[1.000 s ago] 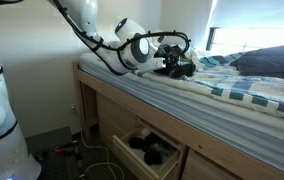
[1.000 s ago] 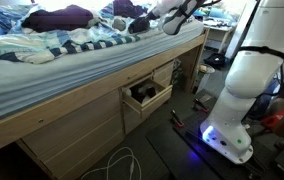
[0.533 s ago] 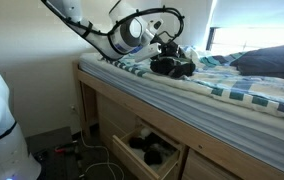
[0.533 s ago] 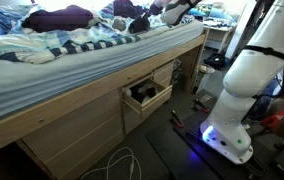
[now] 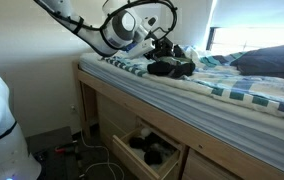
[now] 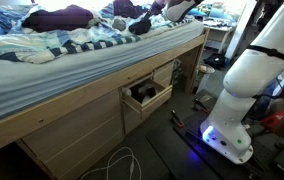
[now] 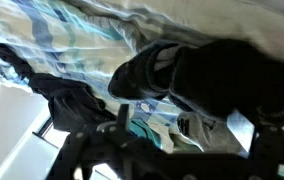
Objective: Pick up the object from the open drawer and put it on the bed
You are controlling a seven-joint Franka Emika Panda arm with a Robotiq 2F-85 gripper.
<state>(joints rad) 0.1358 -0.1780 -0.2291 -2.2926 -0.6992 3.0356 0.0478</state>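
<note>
A black shoe-like object [image 5: 172, 67] lies on the striped bedding in both exterior views [image 6: 140, 24]. It fills the upper right of the wrist view [image 7: 187, 72]. My gripper [image 5: 160, 45] hangs just above and beside it, apart from it, with its fingers spread and nothing between them. It also shows in an exterior view [image 6: 174, 9] and in the wrist view [image 7: 180, 128]. The open drawer [image 5: 122, 141] under the bed holds other dark objects [image 5: 152, 150]; it also shows in an exterior view [image 6: 135, 98].
The bed [image 5: 232, 95] carries crumpled blue-and-white bedding and dark clothes [image 6: 62, 17]. The wooden bed frame [image 6: 72, 125] has cables on the floor before it. The robot's white base [image 6: 237, 100] stands beside the bed.
My gripper has lifted up off the black object and drawn back. The object stays lying on the bedding. The drawer has not changed.
</note>
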